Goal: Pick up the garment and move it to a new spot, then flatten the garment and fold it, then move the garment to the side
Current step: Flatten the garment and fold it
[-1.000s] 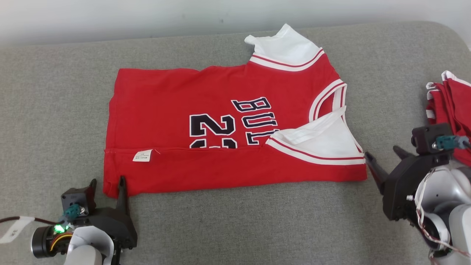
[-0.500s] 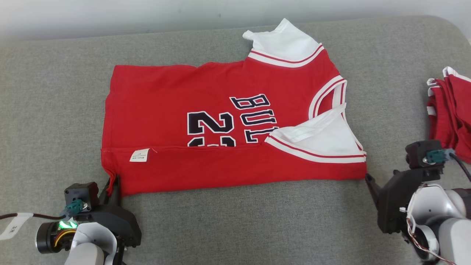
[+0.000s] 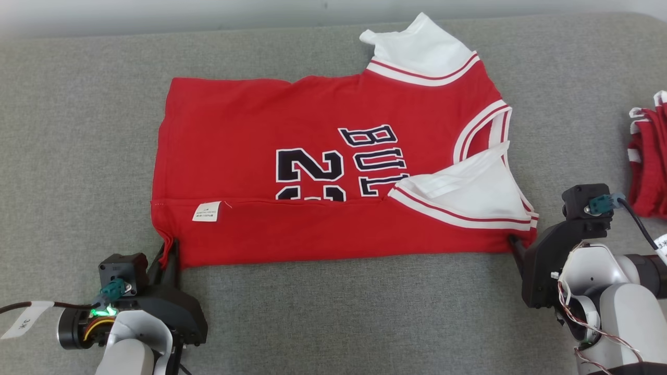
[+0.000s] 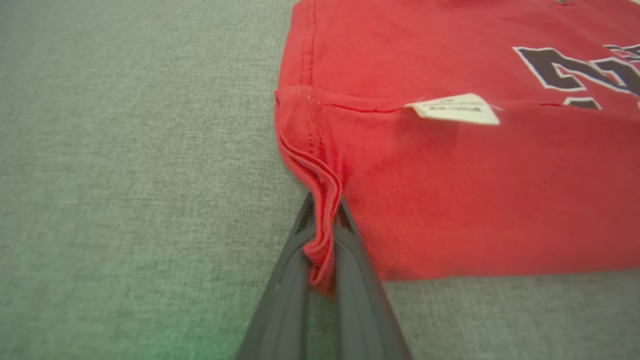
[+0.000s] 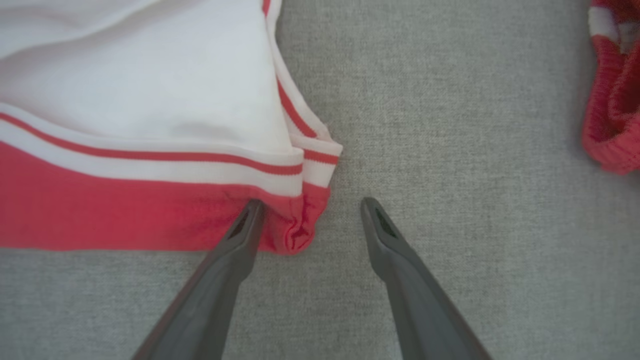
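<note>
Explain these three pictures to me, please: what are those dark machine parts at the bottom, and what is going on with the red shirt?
This is a two-armed robot folding clothes. The wide picture is from a camera on its head, looking down at a grey cushion; the left arm and right arm show at the bottom corners. The two close-ups come from cameras on each wrist, looking along that arm's jaws. A red jersey lies flat, its near edge already folded over, a white label showing. The left jaws are shut, pinching the jersey's near left corner. The right jaws stand open at its near right corner, not yet closed on it. More red clothes lie at the far right.
</note>
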Robot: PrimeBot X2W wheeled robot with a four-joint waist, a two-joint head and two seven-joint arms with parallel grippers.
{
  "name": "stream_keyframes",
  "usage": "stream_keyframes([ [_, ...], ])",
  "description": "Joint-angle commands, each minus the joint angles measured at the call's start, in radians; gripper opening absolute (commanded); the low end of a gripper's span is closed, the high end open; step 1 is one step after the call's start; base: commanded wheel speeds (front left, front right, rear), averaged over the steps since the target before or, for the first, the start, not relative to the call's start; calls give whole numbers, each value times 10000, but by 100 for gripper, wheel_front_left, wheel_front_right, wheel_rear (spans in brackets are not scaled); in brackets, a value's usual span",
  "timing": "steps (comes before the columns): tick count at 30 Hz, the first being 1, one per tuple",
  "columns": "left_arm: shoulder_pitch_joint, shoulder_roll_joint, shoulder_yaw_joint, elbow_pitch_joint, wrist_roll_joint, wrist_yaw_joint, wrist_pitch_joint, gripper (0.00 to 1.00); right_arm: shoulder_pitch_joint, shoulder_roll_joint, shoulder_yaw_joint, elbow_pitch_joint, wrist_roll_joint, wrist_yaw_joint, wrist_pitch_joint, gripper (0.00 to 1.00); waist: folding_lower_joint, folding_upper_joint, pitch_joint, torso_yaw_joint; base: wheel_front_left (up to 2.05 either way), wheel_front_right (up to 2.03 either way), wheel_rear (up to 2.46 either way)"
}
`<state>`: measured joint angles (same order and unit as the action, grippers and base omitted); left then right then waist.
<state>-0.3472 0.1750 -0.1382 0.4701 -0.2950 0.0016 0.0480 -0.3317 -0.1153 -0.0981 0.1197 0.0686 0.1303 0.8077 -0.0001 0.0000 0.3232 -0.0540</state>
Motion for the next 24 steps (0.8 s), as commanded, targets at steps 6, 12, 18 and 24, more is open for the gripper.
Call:
stream_keyframes([
  [6,406,-58,-230,516,-15,29,237,0,-107,105,162,625,-56,2,-105,0,1,0,55,106,0,0,0],
  [12,852,-184,-177,477,-289,-6,38,0,317,-66,34,407,198,-4,-210,0,1,0,-393,154,0,0,0],
  [18,1391,-119,-71,123,-523,8,197,0,1236,-250,-27,-781,949,-1,286,0,1,0,-1069,234,0,0,0],
  [24,2145,-4,5,-699,-759,105,439,0,2439,-326,-306,-2372,1427,-1,1041,0,1,0,-1519,284,0,0,0],
])
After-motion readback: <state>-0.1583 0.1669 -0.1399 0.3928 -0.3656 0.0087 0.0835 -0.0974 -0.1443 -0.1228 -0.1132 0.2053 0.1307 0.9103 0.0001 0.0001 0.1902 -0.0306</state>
